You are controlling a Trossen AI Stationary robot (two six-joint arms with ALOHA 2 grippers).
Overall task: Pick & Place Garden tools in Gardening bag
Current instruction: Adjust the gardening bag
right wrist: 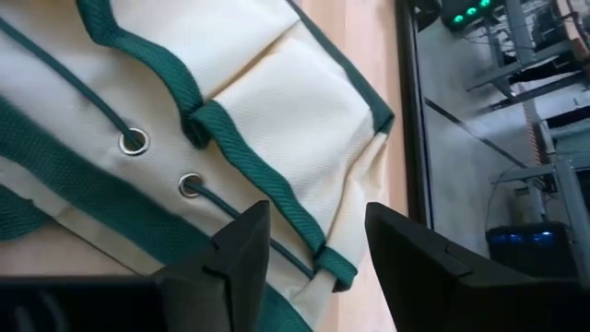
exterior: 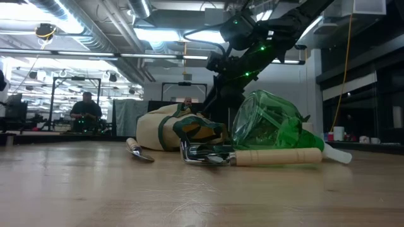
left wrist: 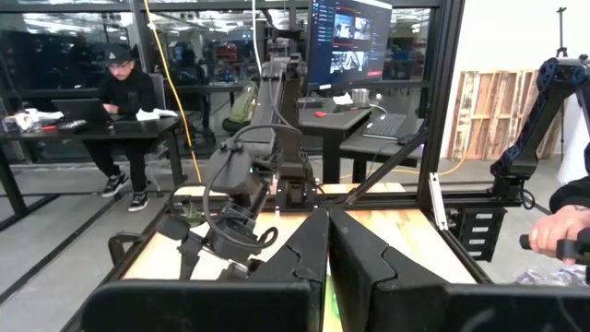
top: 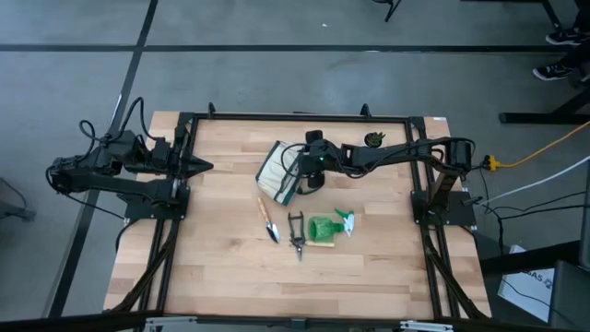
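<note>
Grey concrete floor surrounds my wooden table [top: 230, 267], which sits inside a black frame; beyond it, through my left wrist camera, I see desks, a monitor and a seated person [left wrist: 124, 101] at a laptop, with another person's hand [left wrist: 558, 231] at that picture's edge. On the table the largest thing is the gardening bag [top: 278, 172], cream with green trim, lying on its side near the table's middle, toward the far edge; my right arm reaches across from the right side, and my right gripper [top: 309, 177] hangs just over the bag's right side; in my right wrist view the two dark fingers [right wrist: 230, 254] stand apart with nothing between them, the bag's cream fabric, green webbing and metal eyelets [right wrist: 134, 142] close beneath. My left gripper [top: 198, 167] waits at the table's left edge, well apart from everything, its fingers [left wrist: 295, 267] pressed together and empty. Nearer the front, beside one another and out of the bag, lie the green spray bottle [top: 329, 227] on its side, the pruning shears [top: 297, 231] just left of it, and the wooden-handled trowel [top: 268, 219] further left, below the bag; at table level another wooden handle [exterior: 278, 156] lies before the bottle.
</note>
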